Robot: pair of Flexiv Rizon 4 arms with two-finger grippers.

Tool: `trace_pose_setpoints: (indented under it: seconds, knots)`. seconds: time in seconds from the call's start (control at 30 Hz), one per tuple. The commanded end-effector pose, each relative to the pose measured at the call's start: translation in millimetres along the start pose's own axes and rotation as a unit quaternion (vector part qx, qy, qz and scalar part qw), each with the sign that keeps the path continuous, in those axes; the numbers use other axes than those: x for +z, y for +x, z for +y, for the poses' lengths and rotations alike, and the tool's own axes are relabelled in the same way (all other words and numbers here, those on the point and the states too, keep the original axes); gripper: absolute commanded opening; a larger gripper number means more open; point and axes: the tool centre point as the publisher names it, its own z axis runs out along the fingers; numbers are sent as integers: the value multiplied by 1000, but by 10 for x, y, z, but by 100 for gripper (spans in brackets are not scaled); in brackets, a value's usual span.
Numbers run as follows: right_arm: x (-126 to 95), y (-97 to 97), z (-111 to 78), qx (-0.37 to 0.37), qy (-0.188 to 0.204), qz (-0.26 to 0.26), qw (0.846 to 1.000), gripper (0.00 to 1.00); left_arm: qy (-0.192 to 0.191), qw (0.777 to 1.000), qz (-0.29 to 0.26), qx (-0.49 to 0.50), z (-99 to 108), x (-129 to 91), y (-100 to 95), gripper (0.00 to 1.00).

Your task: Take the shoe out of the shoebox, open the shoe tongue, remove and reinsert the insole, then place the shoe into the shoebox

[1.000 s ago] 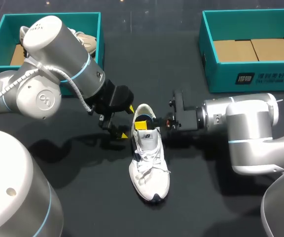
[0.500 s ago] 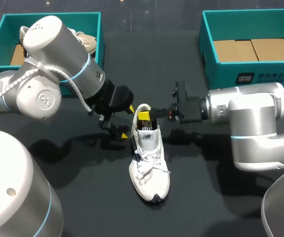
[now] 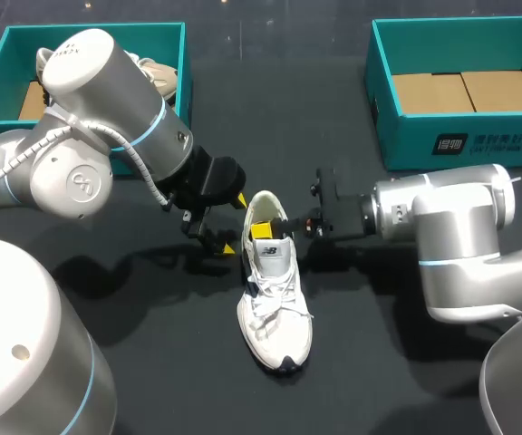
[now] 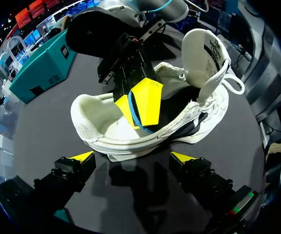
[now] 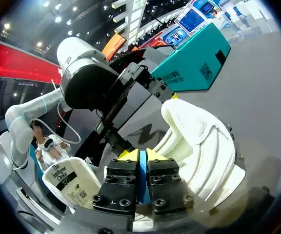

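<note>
Plainly, the white lace-up sneaker (image 3: 275,290) lies on the dark table (image 3: 170,362) between both arms, toe toward me; the right gripper (image 5: 143,155) pinches the thin blue insole (image 5: 142,178) at its heel opening, while the left gripper (image 4: 133,157) stands fingers-apart beside its flank.

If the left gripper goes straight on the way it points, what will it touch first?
Probably the white shoe, on its side wall near the heel; nothing shows between it and the left gripper, though depth is unclear.

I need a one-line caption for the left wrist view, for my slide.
Open left gripper faces the white shoe while the right gripper pinches the blue insole inside it.
</note>
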Motion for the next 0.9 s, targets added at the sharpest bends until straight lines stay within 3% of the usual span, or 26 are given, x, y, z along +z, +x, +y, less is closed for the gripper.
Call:
trace_pose_setpoints:
  seconds: [0.03,0.07,0.1,0.17,0.4,0.9]
  knots:
    - [-10,126,31,-12,0,-15,1000,5,1,1000,-2,5,-13,-8,-2,100]
    - [-22,153,53,-18,1,-18,1000,20,2,1000,-5,7,-26,-30,-1,100]
    - [-30,175,72,-23,3,-20,1000,27,3,1000,-6,7,-35,-49,-4,100]
    - [-52,222,112,-32,7,-27,999,35,5,1000,-9,11,-45,-80,-6,100]
    - [-164,330,205,-50,19,-51,997,39,2,1000,-16,12,-29,-170,-19,100]
    - [-576,186,286,-16,22,-107,994,41,-17,999,-40,26,47,-423,-101,100]
